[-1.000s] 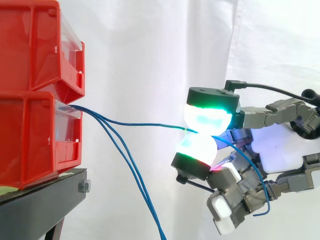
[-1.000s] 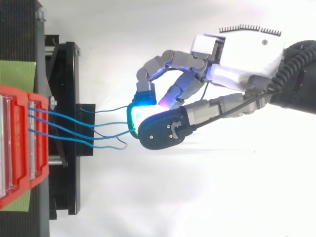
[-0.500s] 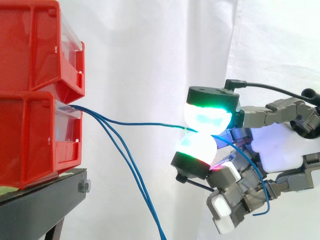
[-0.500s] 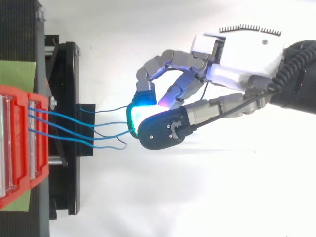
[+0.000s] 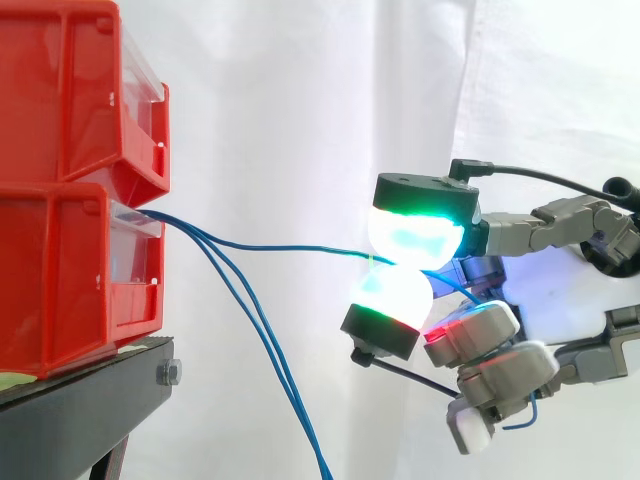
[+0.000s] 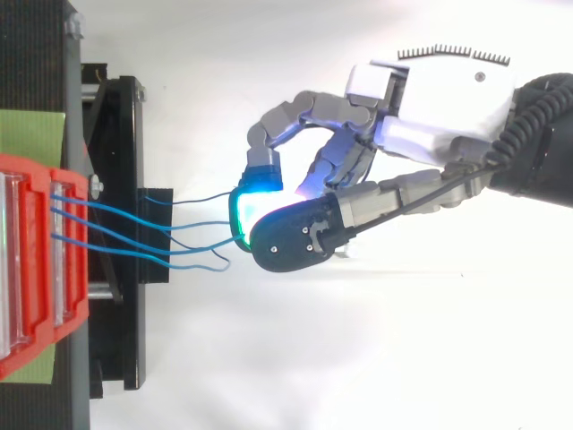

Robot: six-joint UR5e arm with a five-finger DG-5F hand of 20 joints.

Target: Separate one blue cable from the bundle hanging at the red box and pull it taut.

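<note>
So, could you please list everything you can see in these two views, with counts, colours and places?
red bins: two, red, stacked at the left of the side view.
black stand: one, black, under the bins.
green sheet: one, green, on the stand beneath the bins.
pinched blue cable: one, blue, running from the lower bin to the hand.
loose blue cables: at least two, blue, hanging down from the lower bin.
white curtain: one, white, behind everything.
hand: one, grey and white, coming in from the right, two green-white glowing pads pinching the cable.
</note>
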